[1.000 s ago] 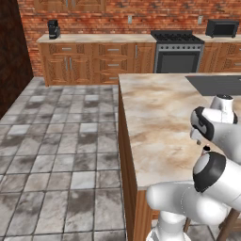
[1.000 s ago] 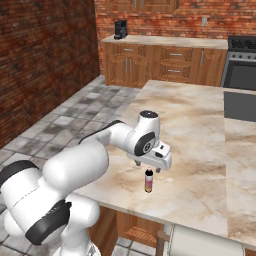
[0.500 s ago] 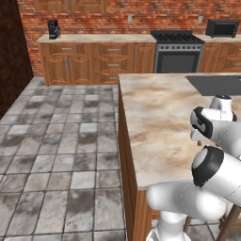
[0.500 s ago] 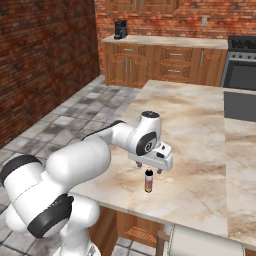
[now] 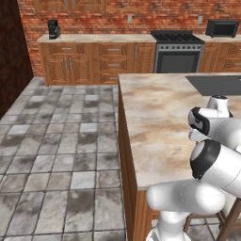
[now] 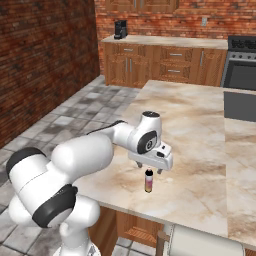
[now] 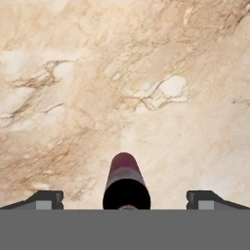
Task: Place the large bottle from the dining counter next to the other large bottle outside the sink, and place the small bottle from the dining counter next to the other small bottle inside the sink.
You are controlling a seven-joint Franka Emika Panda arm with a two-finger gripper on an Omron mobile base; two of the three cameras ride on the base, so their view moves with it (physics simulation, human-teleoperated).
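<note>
The small bottle (image 6: 148, 181), with a dark cap and a pink body fading to orange, stands upright on the marbled dining counter (image 6: 200, 145) near its front edge. My gripper (image 6: 149, 170) hangs right above it, open, one finger on each side of the cap and not touching it. In the hand view the small bottle (image 7: 126, 183) is seen from above, centred between the two wide-apart fingertips (image 7: 46, 199) of the gripper (image 7: 126, 201). The large bottle, the other large bottle and the other small bottle are out of view.
A dark grey rectangular inset (image 5: 214, 84) lies in the far part of the counter (image 5: 155, 117); I cannot tell whether it is the sink. Wooden cabinets (image 5: 94, 61), a stove (image 5: 176, 54) and a coffee machine (image 6: 120, 29) line the brick back wall. Tiled floor (image 5: 61, 150) lies to the left.
</note>
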